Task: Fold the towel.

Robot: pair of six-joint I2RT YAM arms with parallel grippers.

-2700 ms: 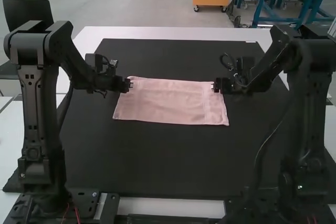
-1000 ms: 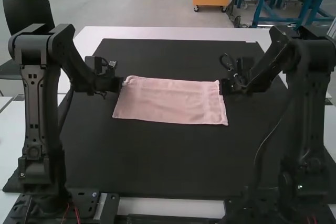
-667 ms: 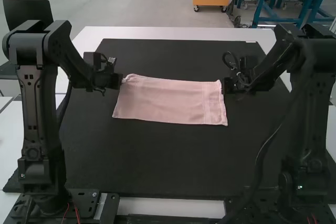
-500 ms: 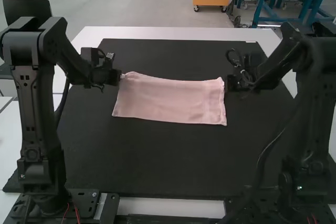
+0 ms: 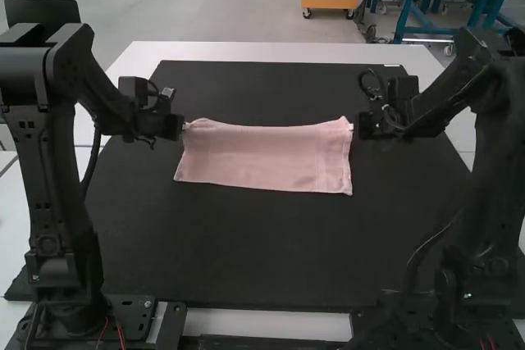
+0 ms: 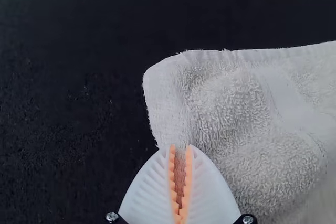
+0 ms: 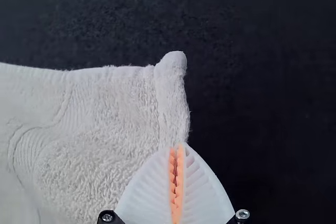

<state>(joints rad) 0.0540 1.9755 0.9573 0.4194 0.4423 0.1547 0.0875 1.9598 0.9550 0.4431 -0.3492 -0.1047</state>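
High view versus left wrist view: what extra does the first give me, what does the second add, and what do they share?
High view: both arms, the left and the right, the towel's whole outline, the right gripper at its far right corner, and the white table.

Left wrist view: the towel's fluffy loops and, close up, white ribbed fingers with orange pads.

Shared: the towel, the black mat, and the left gripper holding a towel corner.
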